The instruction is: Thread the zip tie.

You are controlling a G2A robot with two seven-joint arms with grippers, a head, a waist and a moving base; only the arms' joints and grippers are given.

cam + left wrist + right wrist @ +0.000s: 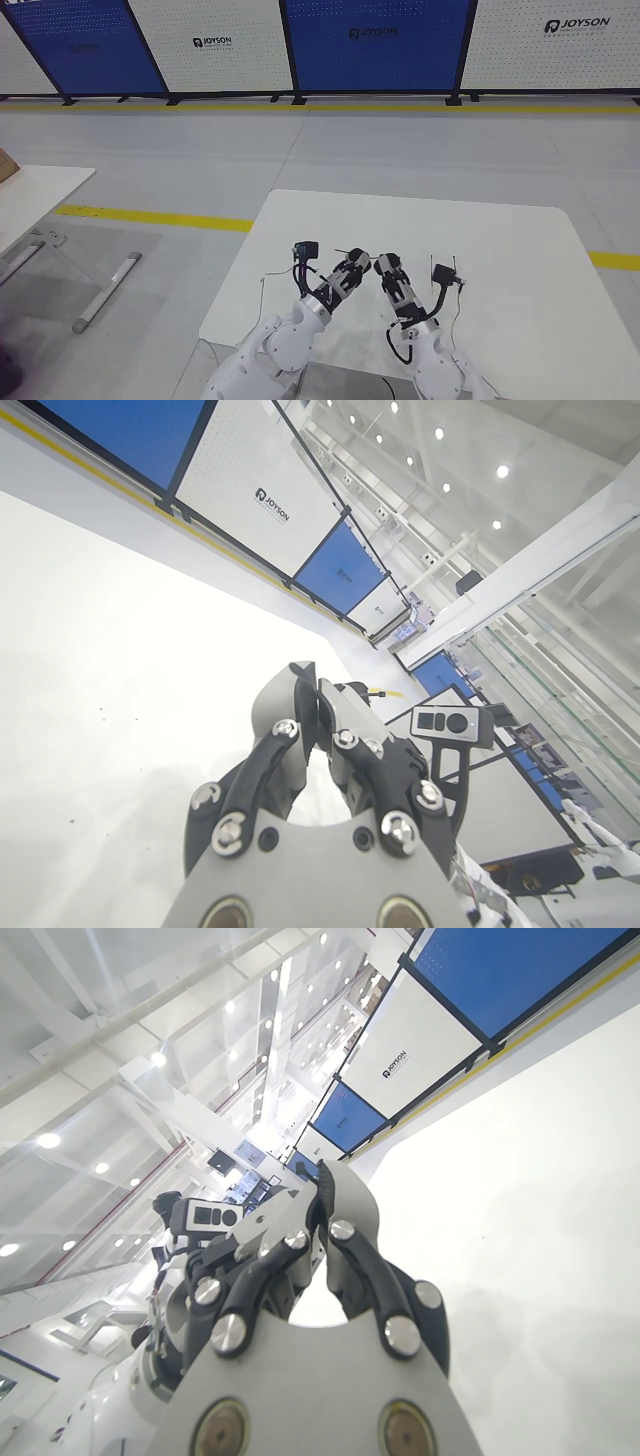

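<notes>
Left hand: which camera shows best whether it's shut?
Left wrist view: the left hand sits close, finger pads pressed together. Top view shows it small, close beside the right hand. In the right wrist view, the right hand blocks its fingers.

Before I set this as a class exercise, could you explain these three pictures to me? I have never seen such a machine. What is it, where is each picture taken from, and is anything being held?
It is a robot with two arms, working over a white table. The top view looks down from a camera above the arms. The other two pictures come from a camera on each wrist, looking along that arm's fingers. The left gripper and the right gripper are close together above the table, each with its fingers closed. A small black strip, probably the zip tie, pokes out at the tips of the right fingers. I cannot tell whether the left fingers pinch it too.
</notes>
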